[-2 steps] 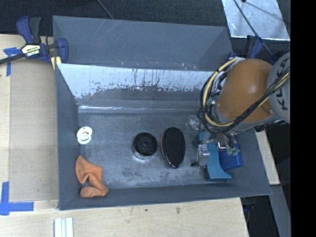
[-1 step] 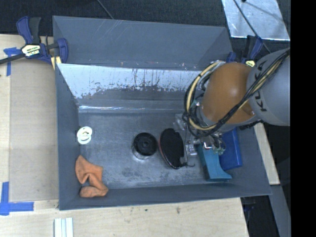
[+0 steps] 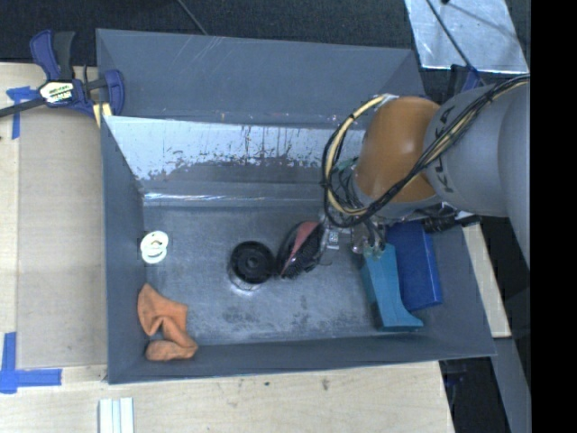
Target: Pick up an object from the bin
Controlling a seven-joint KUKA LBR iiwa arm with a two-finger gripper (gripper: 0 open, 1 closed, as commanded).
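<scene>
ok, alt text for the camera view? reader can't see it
The gripper is in the bin, right of middle, between a black-and-red object and blue blocks. A black round thing, a white round piece and an orange cloth lie further left.

Grey metal bin with dark streaks, containing an orange cloth, a white ring, a black disc, a black-and-red object, a teal block and a darker blue box.

Cloth front-left, reel behind it, disc centre, block right, seemingly against wall
</scene>
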